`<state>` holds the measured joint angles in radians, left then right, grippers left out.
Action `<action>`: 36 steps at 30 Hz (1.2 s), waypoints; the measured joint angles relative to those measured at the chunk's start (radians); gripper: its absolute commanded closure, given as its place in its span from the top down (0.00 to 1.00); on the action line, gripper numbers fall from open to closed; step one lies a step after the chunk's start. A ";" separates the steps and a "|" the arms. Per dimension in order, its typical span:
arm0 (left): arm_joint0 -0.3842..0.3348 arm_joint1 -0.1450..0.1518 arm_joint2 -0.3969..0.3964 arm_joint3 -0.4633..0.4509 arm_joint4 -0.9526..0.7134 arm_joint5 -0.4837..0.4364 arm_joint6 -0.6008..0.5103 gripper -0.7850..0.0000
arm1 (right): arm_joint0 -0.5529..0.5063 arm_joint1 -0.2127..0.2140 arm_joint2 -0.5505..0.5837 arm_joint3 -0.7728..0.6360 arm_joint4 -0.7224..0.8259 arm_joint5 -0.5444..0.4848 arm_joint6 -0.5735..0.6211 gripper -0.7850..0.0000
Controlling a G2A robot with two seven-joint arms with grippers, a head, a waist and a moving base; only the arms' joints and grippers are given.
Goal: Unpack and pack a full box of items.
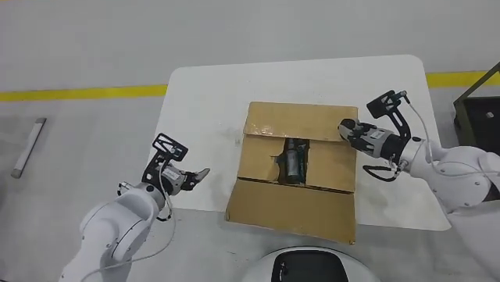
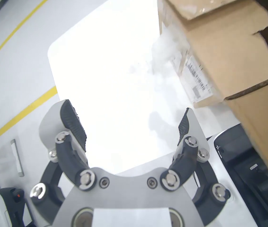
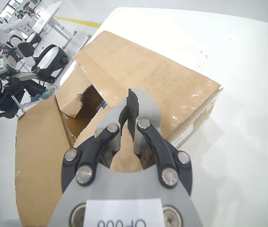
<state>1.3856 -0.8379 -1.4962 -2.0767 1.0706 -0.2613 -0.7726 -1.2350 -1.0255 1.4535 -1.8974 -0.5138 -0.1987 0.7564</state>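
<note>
A brown cardboard box sits in the middle of the white table. Its top flaps are partly folded over, and a gap between them shows a dark item inside. My right gripper is at the box's right edge, over the corner of a top flap. Its fingers are shut together, and I see no cardboard between the pads. My left gripper hovers open above bare table left of the box, with nothing between its fingers.
Bare table lies left of and behind the box. A dark green frame stands off the table's right edge. Yellow floor lines run behind the table. A shipping label is on the box's side.
</note>
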 measured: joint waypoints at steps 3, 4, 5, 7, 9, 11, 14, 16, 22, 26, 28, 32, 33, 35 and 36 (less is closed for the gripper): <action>0.028 0.001 -0.005 0.009 0.014 -0.041 0.005 1.00 | -0.003 0.000 -0.001 0.001 0.001 0.000 -0.005 0.00; 0.034 0.002 -0.004 0.006 0.015 -0.059 0.003 1.00 | -0.004 0.001 -0.002 0.003 0.000 -0.001 -0.006 0.00; 0.038 0.002 -0.002 0.003 0.021 -0.074 0.002 1.00 | -0.005 0.001 -0.003 0.004 0.000 -0.002 -0.007 0.00; 0.045 0.002 0.004 -0.004 0.016 -0.105 0.002 1.00 | -0.006 0.001 -0.004 0.005 0.000 -0.002 -0.009 0.00; 0.048 0.001 0.007 -0.007 -0.022 -0.126 0.006 1.00 | -0.006 0.001 -0.005 0.007 0.000 -0.002 -0.009 0.00; 0.044 0.001 0.006 -0.010 -0.072 -0.155 0.000 1.00 | -0.005 0.002 -0.007 0.010 0.001 -0.003 -0.009 0.00; 0.037 0.004 0.010 -0.012 -0.085 -0.222 -0.022 1.00 | 0.000 0.002 -0.012 0.016 0.002 -0.005 -0.010 0.00; 0.033 0.006 0.015 -0.012 -0.088 -0.262 -0.035 1.00 | 0.005 0.002 -0.015 0.020 0.002 -0.007 -0.010 0.00; 0.011 0.009 0.035 -0.008 -0.090 -0.369 -0.034 1.00 | 0.019 0.002 -0.021 0.029 0.008 -0.007 -0.009 0.00; -0.009 0.010 0.050 0.003 -0.093 -0.419 -0.010 1.00 | 0.025 0.002 -0.023 0.033 0.012 -0.004 -0.013 0.00; -0.026 0.009 0.066 0.004 -0.113 -0.441 0.004 1.00 | 0.027 0.002 -0.024 0.034 0.014 -0.003 -0.013 0.00; -0.069 0.006 0.104 0.005 -0.121 -0.461 0.009 1.00 | 0.034 0.002 -0.031 0.045 0.022 -0.002 -0.012 0.00; -0.081 0.004 0.115 0.007 -0.120 -0.466 0.014 1.00 | 0.036 0.002 -0.033 0.047 0.022 -0.002 -0.012 0.00; -0.111 0.001 0.141 0.012 -0.115 -0.468 0.030 1.00 | 0.045 0.002 -0.035 0.048 0.018 0.001 -0.013 0.00; -0.125 -0.001 0.151 0.015 -0.109 -0.465 0.039 1.00 | 0.049 0.002 -0.033 0.048 0.018 0.003 -0.016 0.00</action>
<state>1.2609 -0.8391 -1.3455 -2.0621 0.9612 -0.7259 -0.7337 -1.1858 -1.0239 1.4206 -1.8496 -0.4961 -0.1960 0.7404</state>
